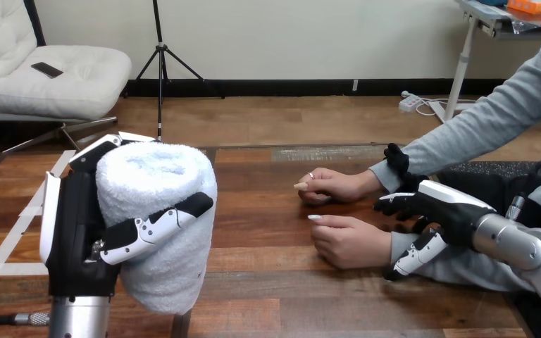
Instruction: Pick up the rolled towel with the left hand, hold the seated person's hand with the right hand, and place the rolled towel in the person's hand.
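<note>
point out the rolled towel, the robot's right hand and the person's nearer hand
rolled towel (156, 184), head view, upper side of the roll
right hand (442, 203), head view, white shell on its back
person's nearer hand (349, 241), head view, back of the hand

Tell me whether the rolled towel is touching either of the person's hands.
Apart. The head view shows bare table between the rolled towel in the left hand and the person's hands.

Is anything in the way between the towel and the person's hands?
Nothing visible. Bare table lies between the rolled towel in the left hand and the person's nearer hand. The right hand is at that wrist, off the path.
</note>
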